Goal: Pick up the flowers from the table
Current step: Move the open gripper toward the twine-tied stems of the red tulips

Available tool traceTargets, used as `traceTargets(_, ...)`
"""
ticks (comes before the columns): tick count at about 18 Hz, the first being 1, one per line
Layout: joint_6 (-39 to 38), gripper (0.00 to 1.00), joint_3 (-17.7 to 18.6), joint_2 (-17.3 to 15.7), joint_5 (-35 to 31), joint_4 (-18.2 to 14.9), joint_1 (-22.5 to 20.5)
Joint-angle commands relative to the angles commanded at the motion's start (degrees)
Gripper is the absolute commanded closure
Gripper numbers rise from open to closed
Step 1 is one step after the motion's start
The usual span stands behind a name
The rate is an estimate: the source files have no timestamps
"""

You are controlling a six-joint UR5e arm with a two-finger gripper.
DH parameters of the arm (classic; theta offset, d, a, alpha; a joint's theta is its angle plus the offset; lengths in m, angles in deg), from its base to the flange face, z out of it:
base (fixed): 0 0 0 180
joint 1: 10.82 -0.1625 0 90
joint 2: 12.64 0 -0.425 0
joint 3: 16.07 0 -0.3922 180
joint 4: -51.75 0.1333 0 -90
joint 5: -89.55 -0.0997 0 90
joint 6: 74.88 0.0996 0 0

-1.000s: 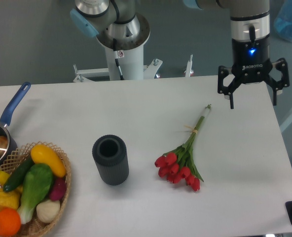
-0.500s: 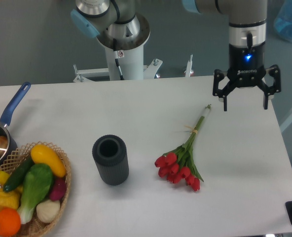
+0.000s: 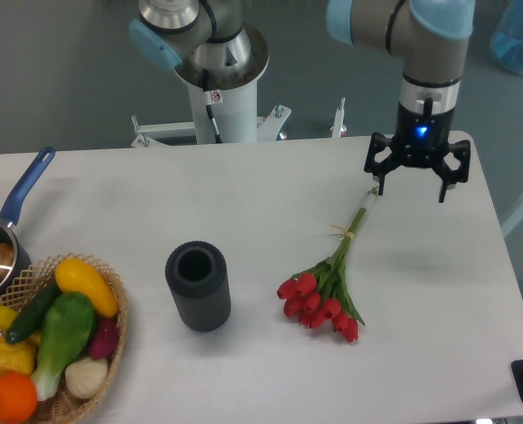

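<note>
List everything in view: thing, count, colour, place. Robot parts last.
flowers: one bunch, red heads, green stems, lying right of centre on the table
table: one, white
cylinder cup: one, dark grey, upright, centre
basket: one, wicker, front left, holding mixed colourful vegetables
saucepan: one, blue handle, left edge
robot base: one, white and grey, behind the table
gripper: one, black, open, above the stem tips

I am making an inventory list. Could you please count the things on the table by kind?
Bunch of red tulips: 1
Dark cylindrical vase: 1
Wicker basket of vegetables: 1
Blue-handled saucepan: 1
Total: 4
</note>
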Motion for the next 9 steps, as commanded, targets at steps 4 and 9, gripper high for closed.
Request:
traceTargets(4,7.99,0.0,0.88,1.06,-3.96,-1.84,0.44)
traceTargets(9,8.54,0.0,1.93,2.54,-3.53,-3.17,0.79)
